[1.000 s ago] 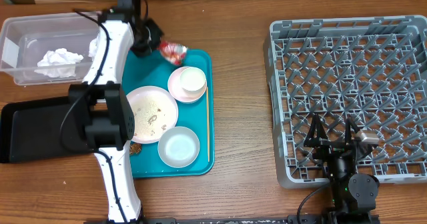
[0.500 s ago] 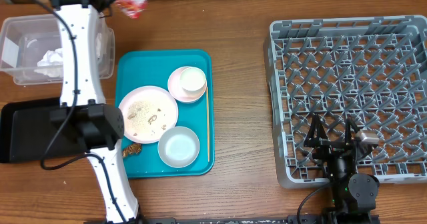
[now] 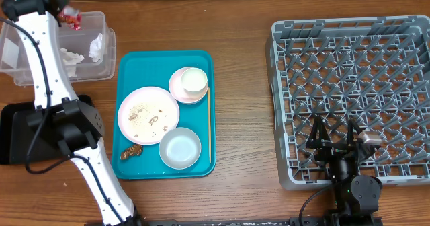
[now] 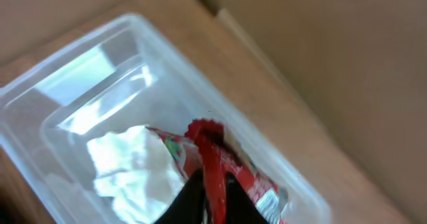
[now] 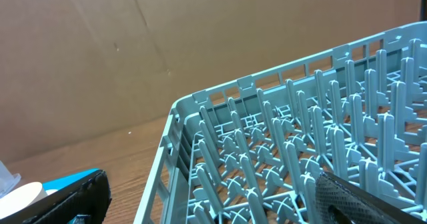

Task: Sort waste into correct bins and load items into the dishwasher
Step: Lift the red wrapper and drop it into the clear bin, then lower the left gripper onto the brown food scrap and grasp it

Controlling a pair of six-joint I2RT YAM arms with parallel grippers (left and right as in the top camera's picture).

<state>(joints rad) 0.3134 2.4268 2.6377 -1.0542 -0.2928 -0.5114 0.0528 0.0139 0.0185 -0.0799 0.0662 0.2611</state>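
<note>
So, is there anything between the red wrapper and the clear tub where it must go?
Nothing visible. The red wrapper hangs at the left gripper over the open clear tub; only white napkin lies inside.

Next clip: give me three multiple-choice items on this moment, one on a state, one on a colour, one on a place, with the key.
1. The plate is: A clean; B soiled with scraps; C broken.
2. The tray under the plate is: A black; B teal; C grey.
3. The wrapper is: A on the plate; B on the tray; C in the left claw over the tub.

Key:
1 B, rice-like bits and brownish specks lie on the plate's face.
2 B, the overhead view shows teal all round the plate.
3 C, the left wrist view shows the claw pinching the red wrapper, with the tub and a napkin below.
</note>
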